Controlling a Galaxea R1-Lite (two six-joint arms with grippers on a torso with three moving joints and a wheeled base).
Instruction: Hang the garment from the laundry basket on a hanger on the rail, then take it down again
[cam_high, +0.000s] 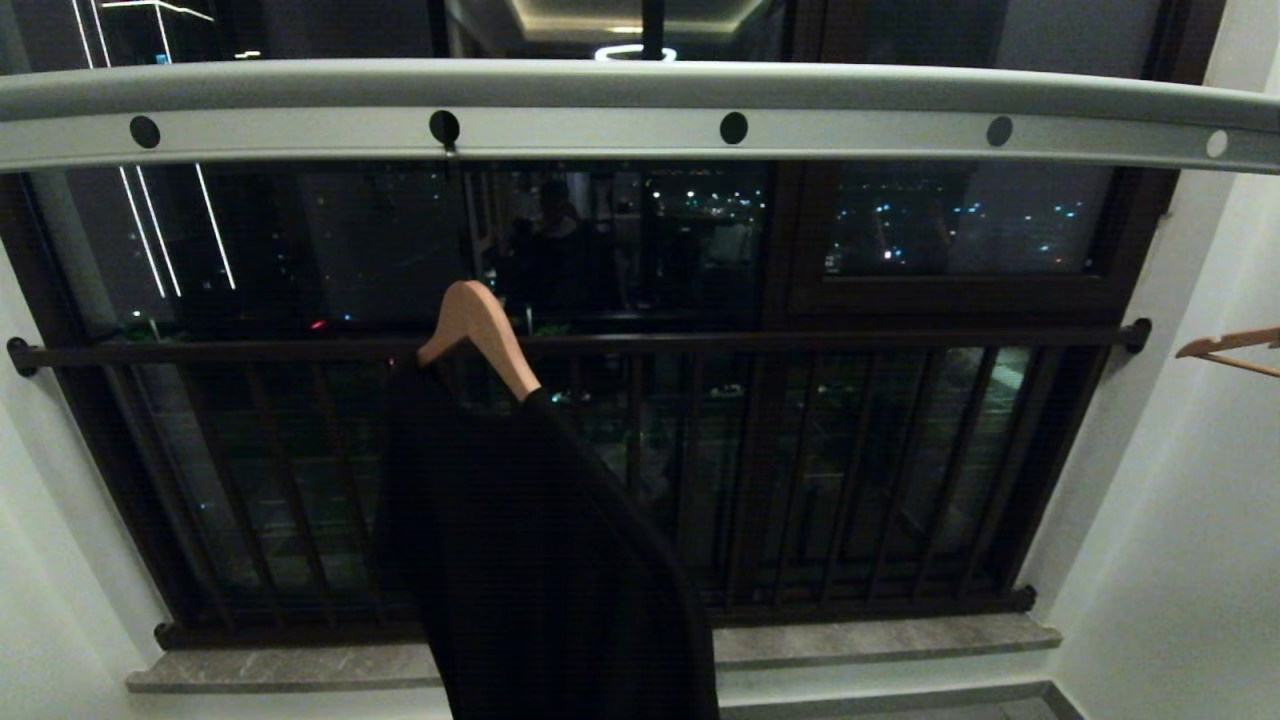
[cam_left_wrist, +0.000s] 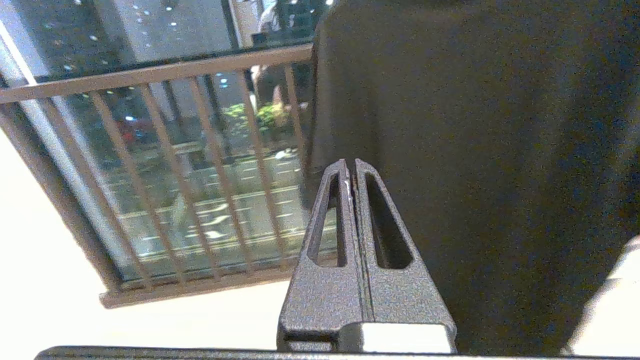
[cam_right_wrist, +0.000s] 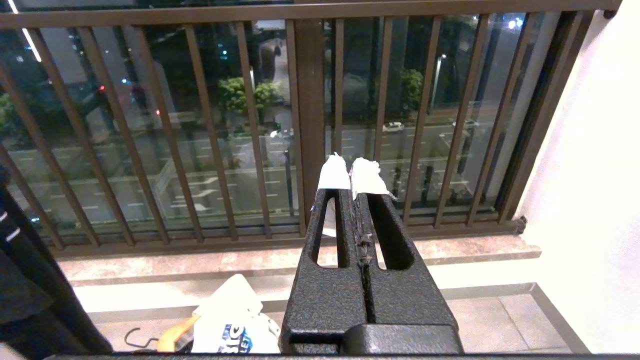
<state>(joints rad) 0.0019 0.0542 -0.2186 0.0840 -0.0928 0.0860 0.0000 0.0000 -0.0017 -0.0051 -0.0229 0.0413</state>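
Note:
The pale rail (cam_high: 600, 130) with its round dark holes runs across the top of the head view. A wooden hanger (cam_high: 480, 330) hangs from one hole and carries the black garment (cam_high: 540, 560), which drapes down past the window sill. In the left wrist view the garment (cam_left_wrist: 475, 150) fills the far side. My left gripper (cam_left_wrist: 350, 162) is shut and empty, its tips in front of the cloth's edge. My right gripper (cam_right_wrist: 352, 170), tips wrapped in white tape, is shut and empty, facing the window bars. Neither arm shows in the head view. I cannot make out the laundry basket.
Dark brown window-guard bars (cam_high: 800, 340) stand behind the garment above a stone sill (cam_high: 880, 640). A second wooden hanger (cam_high: 1230, 350) pokes in at the right wall. A white item with blue print (cam_right_wrist: 230, 325), an orange piece and a black loop lie on the floor.

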